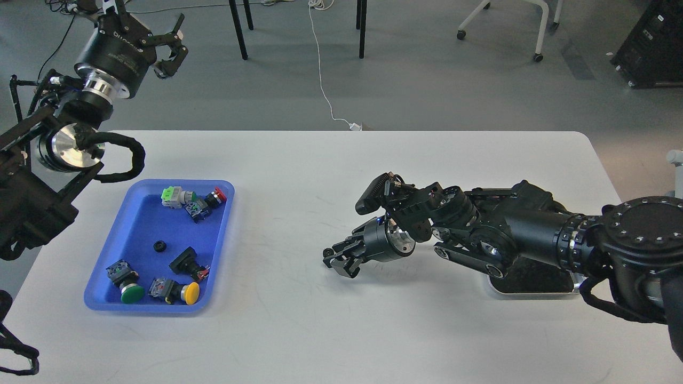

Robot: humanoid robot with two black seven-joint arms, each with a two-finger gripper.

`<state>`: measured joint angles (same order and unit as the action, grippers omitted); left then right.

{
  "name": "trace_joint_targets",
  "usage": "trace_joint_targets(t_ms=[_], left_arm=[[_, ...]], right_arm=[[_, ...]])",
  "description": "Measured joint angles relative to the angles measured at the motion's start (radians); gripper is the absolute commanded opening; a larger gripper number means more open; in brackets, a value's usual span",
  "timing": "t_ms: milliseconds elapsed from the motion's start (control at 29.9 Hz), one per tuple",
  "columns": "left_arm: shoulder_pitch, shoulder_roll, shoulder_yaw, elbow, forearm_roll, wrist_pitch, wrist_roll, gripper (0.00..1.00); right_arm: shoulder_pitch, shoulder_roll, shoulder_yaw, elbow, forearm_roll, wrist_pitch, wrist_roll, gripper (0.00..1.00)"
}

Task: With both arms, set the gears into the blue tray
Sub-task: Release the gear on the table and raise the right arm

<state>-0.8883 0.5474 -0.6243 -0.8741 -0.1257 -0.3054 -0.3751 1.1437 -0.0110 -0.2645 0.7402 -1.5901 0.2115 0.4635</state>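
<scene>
The blue tray [133, 224] lies at the table's left. One small black gear [158, 246] rests on its floor among several coloured push-button switches. My right gripper [335, 260] reaches leftward and hangs low over the middle of the table, well right of the tray. Its fingers are half open. My left gripper [172, 44] is raised high beyond the table's far left edge, open with nothing between its fingers.
A silver metal tray [533, 290] with a dark bottom sits at the right, mostly covered by my right arm. Bare white tabletop lies between the blue tray and the right gripper. Chair and table legs stand on the floor behind.
</scene>
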Motion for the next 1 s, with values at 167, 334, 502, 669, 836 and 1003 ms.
trace_joint_targets(t_ms=[167, 334, 502, 669, 836, 1003], left_arm=[[-0.003, 0.029, 0.0, 0.001, 0.001, 0.002, 0.006, 0.98], [-0.007, 0.055, 0.004, -0.005, 0.003, -0.016, 0.025, 0.98], [-0.034, 0.116, 0.037, -0.038, 0.043, -0.068, 0.17, 0.98], [-0.131, 0.125, 0.044, -0.104, 0.279, -0.076, 0.252, 0.98], [-0.171, 0.093, 0.045, -0.143, 0.575, -0.086, 0.257, 0.98], [-0.166, 0.055, 0.046, -0.231, 0.798, -0.102, 0.251, 0.97]], right_arm=[[0.027, -0.055, 0.093, -0.001, 0.088, -0.013, -0.002, 0.91], [0.043, -0.2, 0.224, 0.082, 0.278, -0.018, -0.012, 0.95], [0.033, -0.374, 0.34, 0.182, 0.396, -0.017, -0.024, 0.95], [-0.034, -0.502, 0.46, 0.197, 0.558, -0.007, -0.024, 0.96], [-0.07, -0.595, 0.488, 0.186, 0.772, -0.004, -0.017, 0.96], [-0.109, -0.64, 0.503, 0.163, 1.038, -0.005, -0.014, 0.96]])
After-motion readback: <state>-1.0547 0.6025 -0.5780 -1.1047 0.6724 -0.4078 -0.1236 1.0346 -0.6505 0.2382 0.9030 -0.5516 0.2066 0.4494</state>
